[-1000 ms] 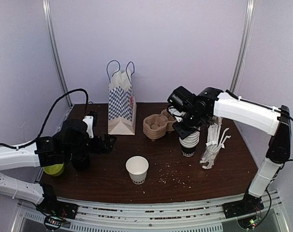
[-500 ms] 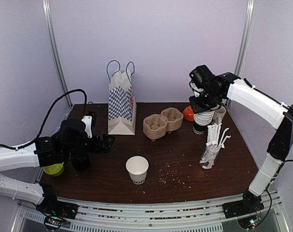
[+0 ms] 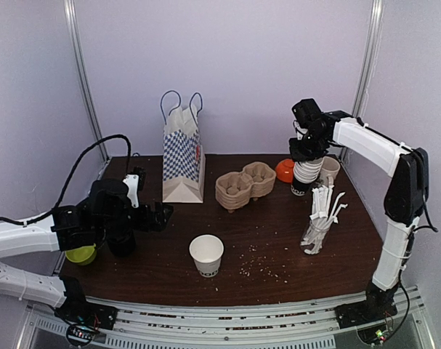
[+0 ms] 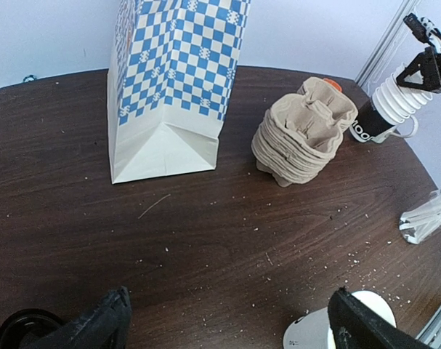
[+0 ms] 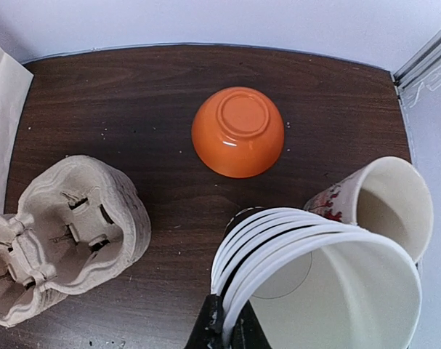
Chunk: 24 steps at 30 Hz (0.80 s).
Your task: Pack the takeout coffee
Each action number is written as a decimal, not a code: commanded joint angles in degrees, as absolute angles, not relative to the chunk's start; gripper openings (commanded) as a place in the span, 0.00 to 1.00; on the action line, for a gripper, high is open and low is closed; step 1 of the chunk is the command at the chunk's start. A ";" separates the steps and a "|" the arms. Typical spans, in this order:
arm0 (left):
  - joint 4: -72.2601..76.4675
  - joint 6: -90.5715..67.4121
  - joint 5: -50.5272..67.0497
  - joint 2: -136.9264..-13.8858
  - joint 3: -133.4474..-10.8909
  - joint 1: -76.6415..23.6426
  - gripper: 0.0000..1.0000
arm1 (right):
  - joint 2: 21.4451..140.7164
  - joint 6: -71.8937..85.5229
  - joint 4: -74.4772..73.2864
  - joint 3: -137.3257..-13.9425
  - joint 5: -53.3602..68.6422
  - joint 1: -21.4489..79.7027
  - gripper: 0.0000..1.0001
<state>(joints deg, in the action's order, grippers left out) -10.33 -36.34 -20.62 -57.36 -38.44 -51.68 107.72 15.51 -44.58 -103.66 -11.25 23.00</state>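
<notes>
A stack of brown moulded-pulp carrier trays (image 3: 242,185) stands at the back middle of the table; it also shows in the left wrist view (image 4: 304,131) and the right wrist view (image 5: 60,233). An open white paper cup (image 3: 206,254) with no lid stands at the front middle. No cup with a dark top shows plainly. My right gripper (image 3: 307,149) is shut on the rim of a stack of white cups (image 3: 304,174), seen from above in the right wrist view (image 5: 329,291). My left gripper (image 4: 227,327) is open and empty, well above the table left of the white cup (image 4: 329,331).
The blue-and-white checked bag (image 3: 182,156) stands upright at the back left. A glass of white straws (image 3: 320,218) stands at the right. An upturned orange bowl (image 5: 238,131) and a patterned cup (image 5: 391,203) sit beside the stack. A green thing (image 3: 81,254) lies under my left arm.
My right gripper has carried the stack of white cups from the middle right of the table to the back right, beside the orange bowl. The left arm has not moved.
</notes>
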 commanded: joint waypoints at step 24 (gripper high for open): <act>-11.06 -37.87 -21.35 -53.97 -37.78 -51.11 0.98 | 110.48 16.30 -50.50 -113.76 -9.48 22.76 0.61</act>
